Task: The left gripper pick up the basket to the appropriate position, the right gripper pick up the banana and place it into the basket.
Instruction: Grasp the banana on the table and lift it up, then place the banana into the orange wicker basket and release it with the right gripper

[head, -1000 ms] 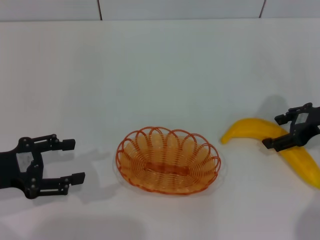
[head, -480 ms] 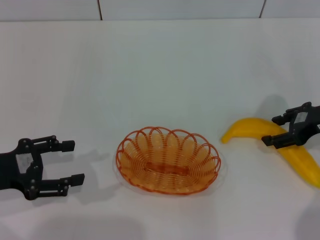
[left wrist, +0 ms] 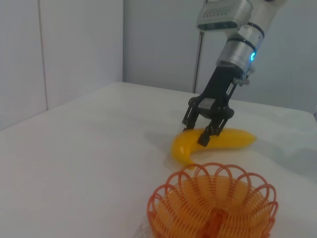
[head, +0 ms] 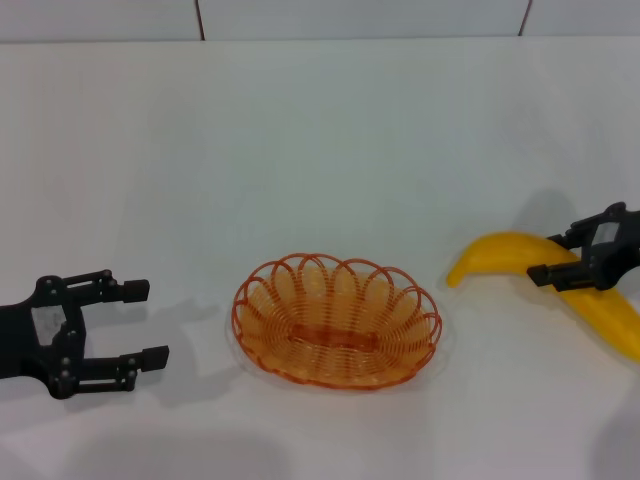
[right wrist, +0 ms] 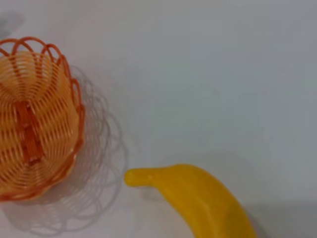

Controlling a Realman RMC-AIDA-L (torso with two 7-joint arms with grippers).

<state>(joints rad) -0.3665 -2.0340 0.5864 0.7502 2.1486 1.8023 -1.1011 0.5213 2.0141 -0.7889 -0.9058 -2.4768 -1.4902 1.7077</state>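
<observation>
The orange wire basket [head: 338, 320] sits at the table's front centre. My left gripper [head: 146, 322] is open and empty, low over the table a short way left of the basket. The yellow banana [head: 498, 252] lies to the right of the basket. My right gripper [head: 552, 256] straddles its middle with a finger against each side, closing on it, and the banana is low at the table. The left wrist view shows the basket [left wrist: 213, 203], the banana [left wrist: 233, 140] and the right gripper [left wrist: 195, 133]. The right wrist view shows the basket [right wrist: 34, 124] and the banana [right wrist: 203, 198].
The white table [head: 320, 150] stretches back to a tiled wall. A gap of bare table separates the basket from the banana's tip.
The right gripper's fingers have drawn closer together across the banana, and the banana has shifted slightly. The left gripper and the basket have not moved.
</observation>
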